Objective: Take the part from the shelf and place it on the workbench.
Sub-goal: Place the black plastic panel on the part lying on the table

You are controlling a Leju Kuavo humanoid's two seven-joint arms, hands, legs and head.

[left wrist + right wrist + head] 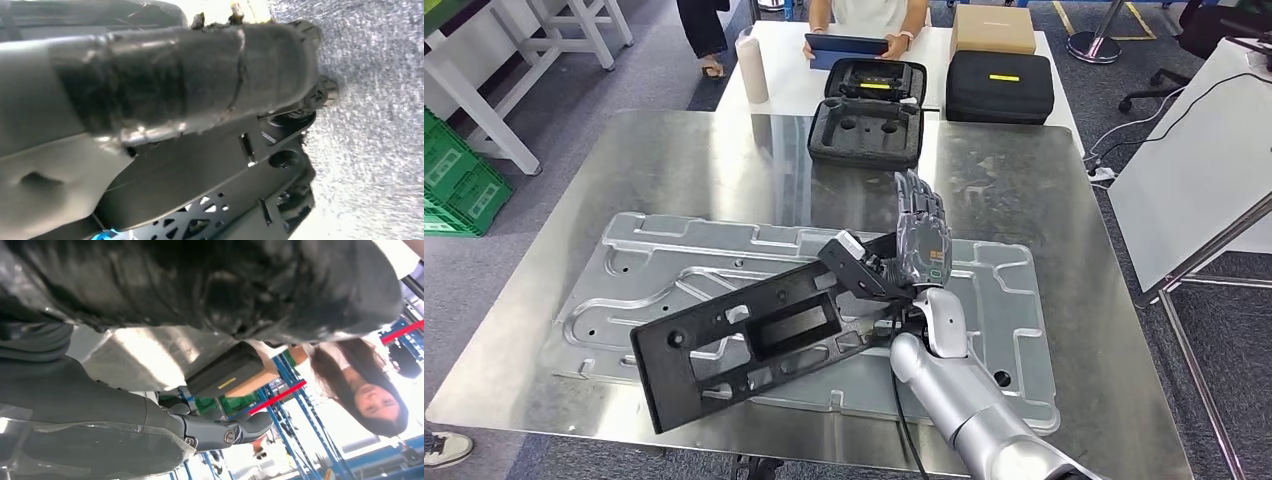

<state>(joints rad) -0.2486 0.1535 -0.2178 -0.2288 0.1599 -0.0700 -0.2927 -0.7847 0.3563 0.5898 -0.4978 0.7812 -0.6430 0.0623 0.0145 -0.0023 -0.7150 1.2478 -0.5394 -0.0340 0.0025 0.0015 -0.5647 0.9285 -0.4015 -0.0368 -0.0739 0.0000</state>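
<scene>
The part point(754, 335), a long black plastic frame with cut-outs, lies slanted on the ribbed metal plate point(1014, 290) on the workbench point(674, 150). Its near-left corner reaches past the plate's front edge. My right hand point(921, 235) stands at the part's far right end. Its fingers are straight and point away from me. In the right wrist view the thumb point(220, 432) is spread wide from the dark fingers point(200, 285), and the table shows in the gap between them. The left hand point(165, 75) hangs over grey floor, its fingers hidden.
An open black foam case point(867, 115) and a closed black case point(1000, 85) lie at the workbench's far edge. A person with a tablet point(849, 45) sits at the white table behind. Green crates point(454, 180) stand left, and a slanted white board point(1194, 180) stands right.
</scene>
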